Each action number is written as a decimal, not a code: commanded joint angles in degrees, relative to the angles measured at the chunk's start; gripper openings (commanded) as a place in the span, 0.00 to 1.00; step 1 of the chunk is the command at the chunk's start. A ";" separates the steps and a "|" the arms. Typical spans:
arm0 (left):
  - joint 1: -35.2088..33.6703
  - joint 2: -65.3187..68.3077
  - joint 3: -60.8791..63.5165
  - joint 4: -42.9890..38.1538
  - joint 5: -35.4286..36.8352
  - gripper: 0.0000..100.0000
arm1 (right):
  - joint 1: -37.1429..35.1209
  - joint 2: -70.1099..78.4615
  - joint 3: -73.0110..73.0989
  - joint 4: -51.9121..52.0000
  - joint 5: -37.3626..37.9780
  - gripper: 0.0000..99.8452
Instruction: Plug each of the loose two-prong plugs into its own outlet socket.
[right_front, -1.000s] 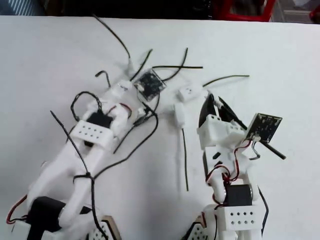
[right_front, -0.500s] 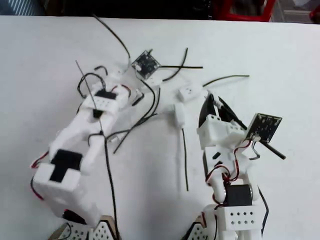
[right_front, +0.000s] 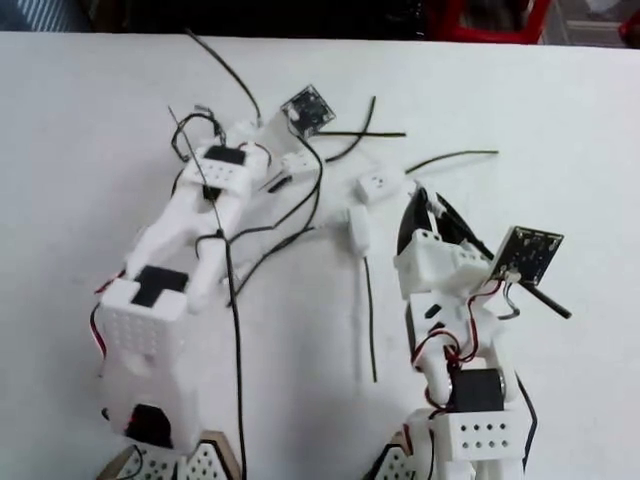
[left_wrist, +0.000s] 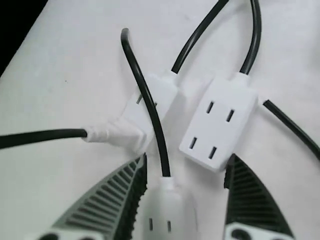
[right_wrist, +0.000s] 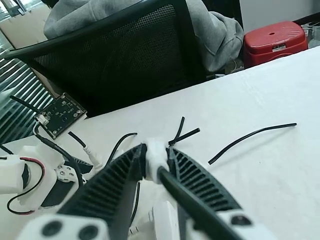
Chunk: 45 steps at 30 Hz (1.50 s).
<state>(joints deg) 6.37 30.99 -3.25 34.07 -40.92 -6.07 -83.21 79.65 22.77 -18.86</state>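
One plug (right_wrist: 153, 164) in right gripper (right_wrist: 156, 149)

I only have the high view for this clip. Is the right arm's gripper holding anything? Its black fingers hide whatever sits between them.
Observer: Yes. Its wrist view shows the right gripper shut on a white plug with a black cord.
Operator: And the left gripper, open or shut?
Observer: The left gripper is open, with a small white socket lying between its jaws.
Operator: What lies just ahead of it?
Observer: A white outlet block showing two pairs of slots.
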 joint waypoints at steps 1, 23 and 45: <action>-1.36 1.10 -5.36 0.79 -5.89 0.26 | 0.31 -0.31 -0.53 -1.36 0.53 0.02; -0.04 2.77 -5.54 10.73 -24.35 0.25 | 0.31 -0.31 -0.44 -1.36 0.53 0.02; -3.21 6.99 -4.13 -17.76 -6.68 0.02 | 0.22 -0.31 -0.44 -1.36 0.62 0.02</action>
<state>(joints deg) 3.30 35.91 -6.42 25.19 -49.10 -6.07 -83.21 79.65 22.77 -18.86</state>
